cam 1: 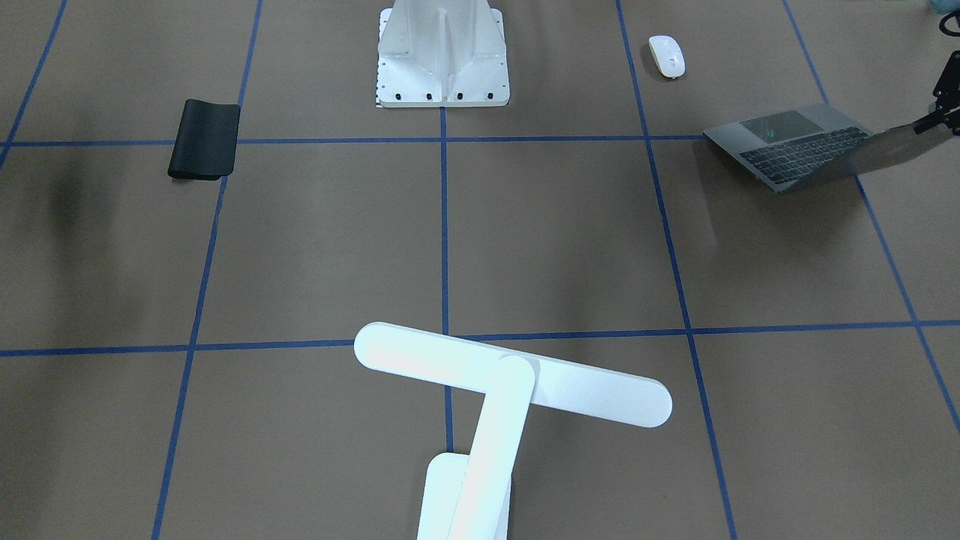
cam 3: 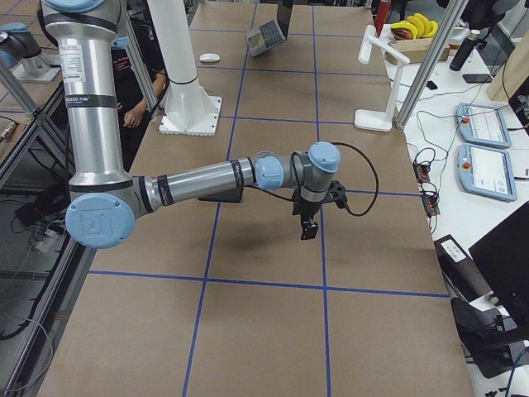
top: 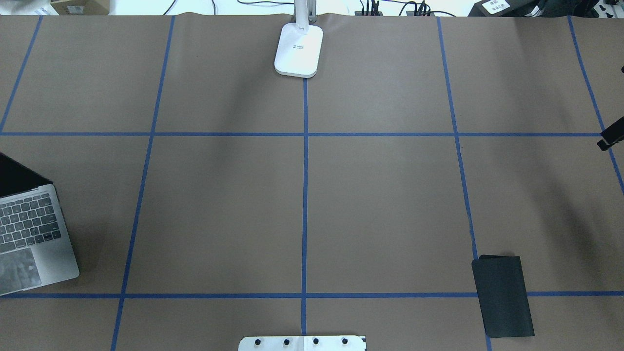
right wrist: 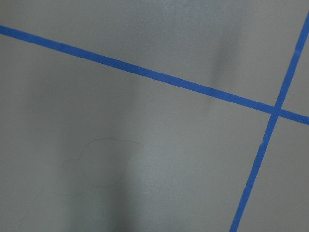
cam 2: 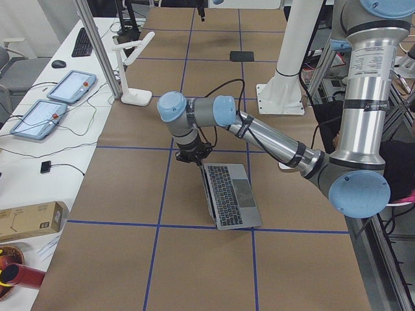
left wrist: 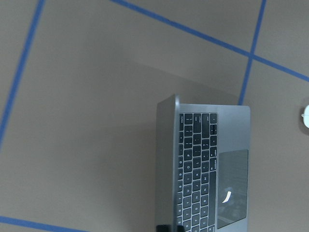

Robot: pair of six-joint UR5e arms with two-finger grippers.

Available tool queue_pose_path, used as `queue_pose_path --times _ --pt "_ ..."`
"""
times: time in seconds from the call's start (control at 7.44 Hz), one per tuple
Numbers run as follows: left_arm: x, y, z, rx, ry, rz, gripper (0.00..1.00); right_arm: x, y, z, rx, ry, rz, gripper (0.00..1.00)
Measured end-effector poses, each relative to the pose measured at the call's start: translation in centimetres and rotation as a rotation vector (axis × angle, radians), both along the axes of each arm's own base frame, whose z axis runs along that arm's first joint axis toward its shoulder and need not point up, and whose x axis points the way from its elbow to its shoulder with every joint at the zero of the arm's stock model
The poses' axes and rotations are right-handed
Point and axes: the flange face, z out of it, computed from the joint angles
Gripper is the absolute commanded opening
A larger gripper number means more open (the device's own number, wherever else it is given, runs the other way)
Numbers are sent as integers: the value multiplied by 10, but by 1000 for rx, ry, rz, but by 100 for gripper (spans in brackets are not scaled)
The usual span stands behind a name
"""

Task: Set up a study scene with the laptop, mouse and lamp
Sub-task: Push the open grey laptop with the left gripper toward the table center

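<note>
left jaws pinched the lid edge of the open laptop (left wrist: 199,169); right jaws: open and empty.

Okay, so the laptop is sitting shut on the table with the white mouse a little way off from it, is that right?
Not quite. The laptop is open, not shut: the front-facing view shows its keys and trackpad, with the lid raised. Nor does it sit on the table: it hangs in the air from my left gripper, and the white mouse lies a little way off from it.
</note>
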Motion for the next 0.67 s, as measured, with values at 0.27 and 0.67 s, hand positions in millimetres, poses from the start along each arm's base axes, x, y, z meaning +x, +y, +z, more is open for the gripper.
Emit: queue_pose_path --times 0.27,0.67 --pt "11 -47 -42 60 8 -5 9 -1 -5 -8 16 -5 0 100" --pt "42 -102 -93 120 19 24 8 -3 -12 -21 37 -11 2 100"
